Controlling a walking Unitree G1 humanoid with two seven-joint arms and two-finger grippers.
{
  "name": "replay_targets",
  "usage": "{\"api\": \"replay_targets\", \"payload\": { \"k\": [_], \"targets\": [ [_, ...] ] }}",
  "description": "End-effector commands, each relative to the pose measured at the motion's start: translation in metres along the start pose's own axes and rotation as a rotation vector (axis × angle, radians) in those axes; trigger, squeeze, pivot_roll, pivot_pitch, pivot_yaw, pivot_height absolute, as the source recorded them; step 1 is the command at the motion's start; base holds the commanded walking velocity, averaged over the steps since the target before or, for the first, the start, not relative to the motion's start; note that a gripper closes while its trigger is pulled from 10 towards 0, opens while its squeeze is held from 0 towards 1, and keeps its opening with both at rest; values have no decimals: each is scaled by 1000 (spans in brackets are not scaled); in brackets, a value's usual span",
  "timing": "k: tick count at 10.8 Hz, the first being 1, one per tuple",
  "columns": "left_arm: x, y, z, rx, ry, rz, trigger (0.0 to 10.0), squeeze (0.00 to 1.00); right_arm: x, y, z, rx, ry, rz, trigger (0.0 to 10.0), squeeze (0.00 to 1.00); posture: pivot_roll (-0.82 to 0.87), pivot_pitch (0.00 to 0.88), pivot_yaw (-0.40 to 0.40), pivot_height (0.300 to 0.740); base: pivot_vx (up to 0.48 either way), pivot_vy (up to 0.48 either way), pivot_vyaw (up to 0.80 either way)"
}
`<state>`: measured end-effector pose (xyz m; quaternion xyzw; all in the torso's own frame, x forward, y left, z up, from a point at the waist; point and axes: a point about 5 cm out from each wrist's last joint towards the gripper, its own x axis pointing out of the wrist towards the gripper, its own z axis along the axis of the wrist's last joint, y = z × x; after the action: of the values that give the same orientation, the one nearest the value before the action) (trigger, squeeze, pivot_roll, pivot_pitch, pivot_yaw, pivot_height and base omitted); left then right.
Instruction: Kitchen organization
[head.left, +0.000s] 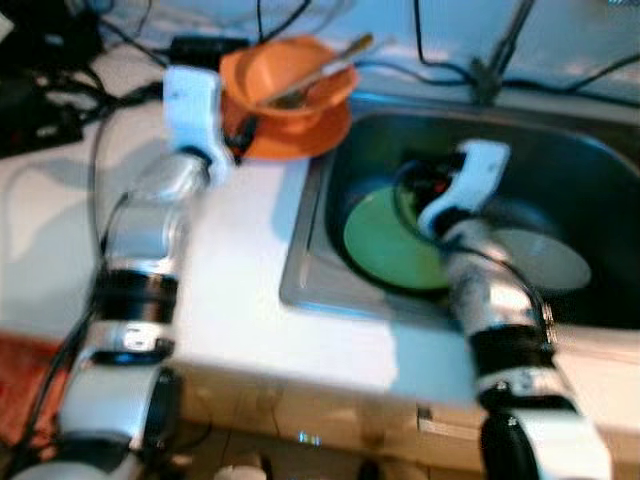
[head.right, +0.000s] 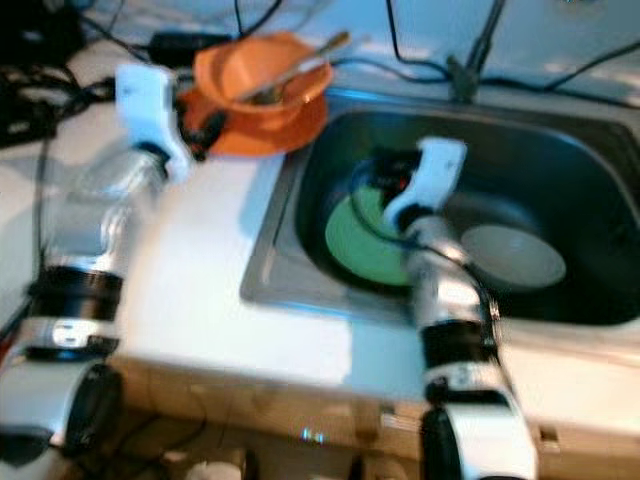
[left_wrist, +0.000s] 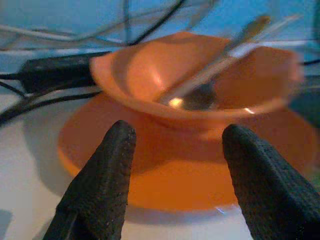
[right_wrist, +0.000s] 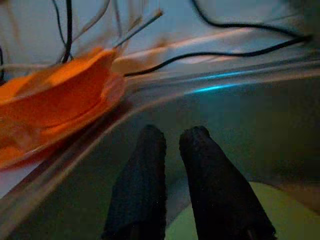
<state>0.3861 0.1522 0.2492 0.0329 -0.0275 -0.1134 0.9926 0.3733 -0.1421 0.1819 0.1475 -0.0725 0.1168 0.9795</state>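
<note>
An orange bowl holding a spoon and another long utensil sits on an orange plate at the back of the white counter, beside the sink. My left gripper is open just in front of the plate, its fingers low over the counter and not touching it. A green plate lies in the sink's left half. My right gripper is shut with nothing in it, down inside the sink above the green plate's far edge.
The steel sink also holds a white dish on the right. Black cables and a black power brick run along the back wall. More dark gear crowds the counter's far left.
</note>
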Motion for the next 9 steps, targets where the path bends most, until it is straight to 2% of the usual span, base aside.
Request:
{"api": "replay_targets", "payload": {
  "k": [1, 9],
  "targets": [
    [-1, 1, 4, 9, -12, -1, 10000, 0, -3, -3, -4, 3, 15, -9, 10000, 0, 62, 127, -13, 740, 0, 0, 0],
    [-1, 3, -2, 4, 3, 7, 10000, 0, -3, -3, -5, 0, 24, -9, 10000, 0, 60, 133, -18, 740, 0, 0, 0]
  ]
}}
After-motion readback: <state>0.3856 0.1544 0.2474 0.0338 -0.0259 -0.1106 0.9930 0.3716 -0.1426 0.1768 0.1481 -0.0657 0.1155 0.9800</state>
